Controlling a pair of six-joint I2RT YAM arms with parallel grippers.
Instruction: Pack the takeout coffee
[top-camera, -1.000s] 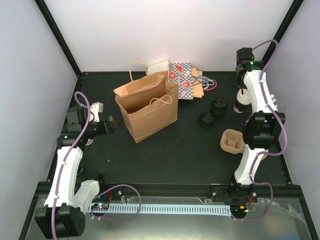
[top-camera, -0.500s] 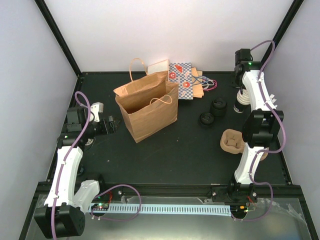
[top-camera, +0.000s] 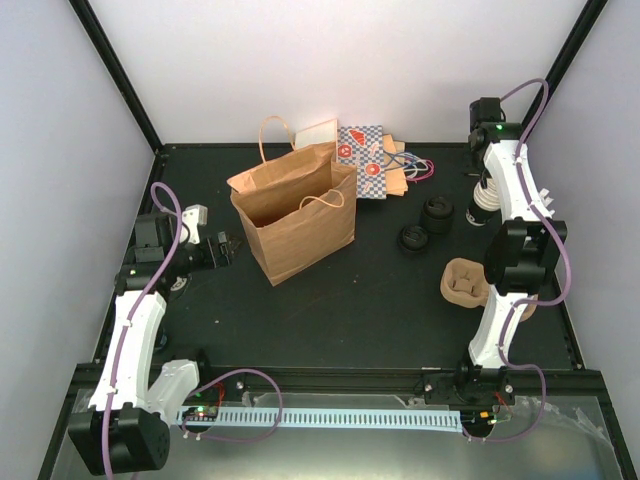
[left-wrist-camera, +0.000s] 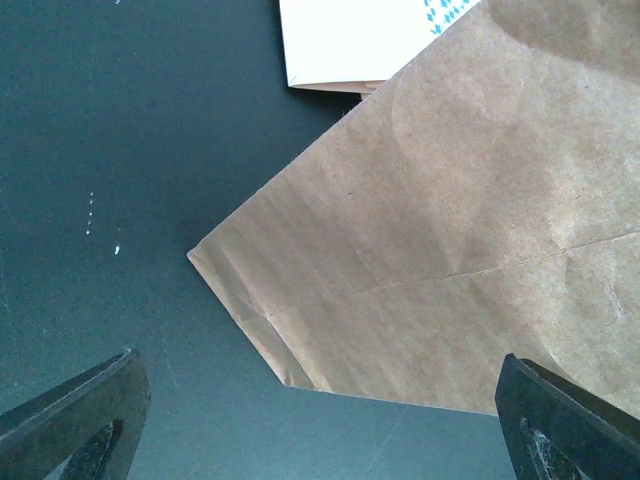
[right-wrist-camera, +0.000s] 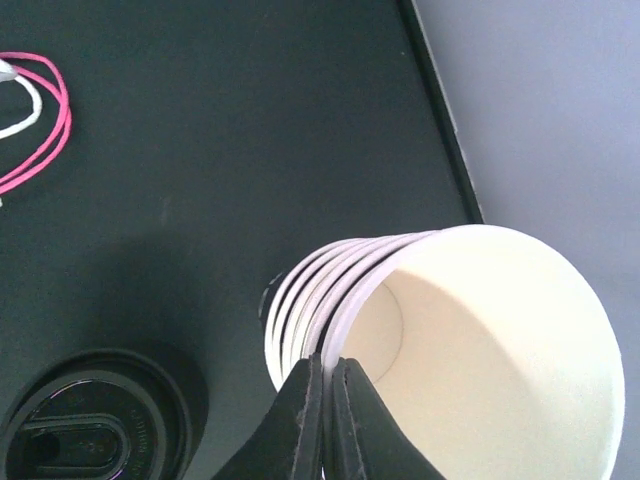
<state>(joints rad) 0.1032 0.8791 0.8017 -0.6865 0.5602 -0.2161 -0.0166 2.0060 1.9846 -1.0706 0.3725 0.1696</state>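
Note:
No lidded takeout coffee shows; the cups in view are open. A stack of cream-white paper cups (top-camera: 484, 205) stands at the back right. My right gripper (right-wrist-camera: 325, 362) reaches down over it and is shut on the rim of the top cup (right-wrist-camera: 500, 350), one finger inside and one outside. Beside the stack lie loose black lids (top-camera: 437, 212), one low in the right wrist view (right-wrist-camera: 85, 430). An open brown paper bag (top-camera: 295, 215) stands mid-table. My left gripper (top-camera: 228, 247) waits just left of it, open and empty, facing the bag's wall (left-wrist-camera: 450, 250).
A brown moulded cup carrier (top-camera: 465, 282) lies near the right arm's elbow. Patterned paper bags (top-camera: 365, 160) and a white bag (top-camera: 318, 132) lie behind the brown bag. Pink and white cords (right-wrist-camera: 40, 120) sit near the lids. The black frame edge (right-wrist-camera: 440, 110) runs close to the cups.
My right gripper's jaws have closed onto the top cup's rim, and that arm has shifted slightly. The left arm has not moved.

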